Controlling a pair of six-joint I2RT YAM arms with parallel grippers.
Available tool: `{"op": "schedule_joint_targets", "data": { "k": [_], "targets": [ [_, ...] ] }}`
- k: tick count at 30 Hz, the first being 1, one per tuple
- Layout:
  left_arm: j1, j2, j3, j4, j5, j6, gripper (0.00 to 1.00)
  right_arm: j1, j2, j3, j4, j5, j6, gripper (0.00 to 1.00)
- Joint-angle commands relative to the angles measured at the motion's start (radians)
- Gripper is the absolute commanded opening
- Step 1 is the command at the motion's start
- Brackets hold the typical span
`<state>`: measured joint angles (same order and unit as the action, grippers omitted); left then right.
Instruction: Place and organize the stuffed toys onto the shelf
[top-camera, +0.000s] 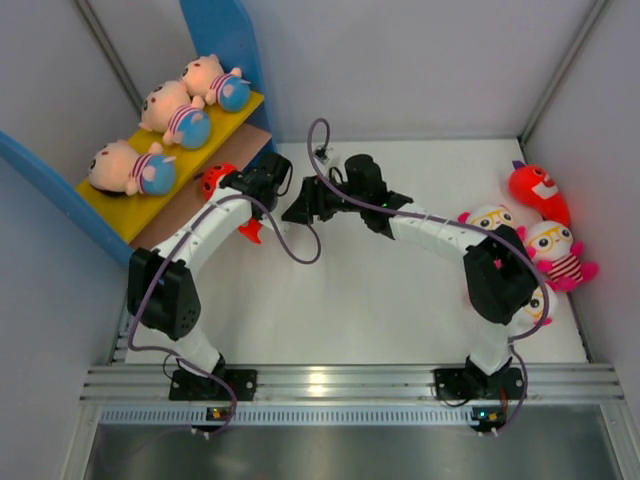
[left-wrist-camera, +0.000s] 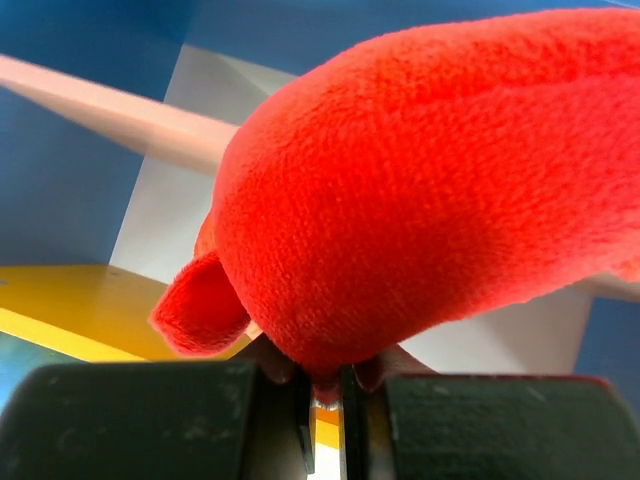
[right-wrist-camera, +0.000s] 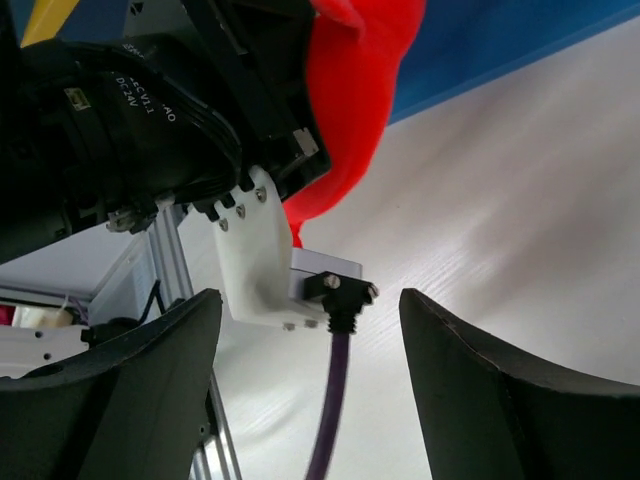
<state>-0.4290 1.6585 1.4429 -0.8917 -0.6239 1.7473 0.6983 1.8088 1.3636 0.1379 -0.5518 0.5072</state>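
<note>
1. The left claw (left-wrist-camera: 325, 385) is clamped on a red creature (left-wrist-camera: 420, 190), just before the lower board (top-camera: 163, 224) of the shelf (top-camera: 108, 208).
2. The right claw (right-wrist-camera: 310, 335) is held spread wide beside it; white table (top-camera: 400, 300) is seen beneath.

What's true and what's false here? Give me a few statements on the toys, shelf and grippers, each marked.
1. Three dolls lie on the shelf's yellow board. True.
2. The left gripper is empty. False: it is shut on a red toy.
3. The right gripper is open, holding nothing. True.
4. The owls sit on the shelf. False: they lie on the table, at the right.
5. A second red toy lies beside the owls. True.
</note>
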Motion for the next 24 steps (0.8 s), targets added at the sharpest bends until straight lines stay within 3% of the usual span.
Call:
{"op": "schedule_joint_targets", "data": {
  "k": [1,9,17,21,24],
  "targets": [
    [0.012,0.064,0.109,0.017,-0.074,-0.055,0.00,-0.002,0.087,0.068,0.146,-0.045,0.080,0.72],
    [0.032,0.254,0.304,0.017,-0.096,-0.049,0.00,-0.075,0.110,-0.006,0.258,-0.010,0.149,0.70],
    [0.084,0.332,0.364,0.016,-0.096,-0.054,0.00,-0.193,0.025,-0.239,0.494,0.000,0.212,0.76],
    [0.099,0.385,0.439,0.017,-0.091,-0.091,0.00,-0.195,-0.006,-0.303,0.564,0.012,0.200,0.78],
    [0.107,0.428,0.476,0.017,-0.096,-0.101,0.00,-0.171,-0.003,-0.371,0.717,0.044,0.240,0.78]
  ]
}}
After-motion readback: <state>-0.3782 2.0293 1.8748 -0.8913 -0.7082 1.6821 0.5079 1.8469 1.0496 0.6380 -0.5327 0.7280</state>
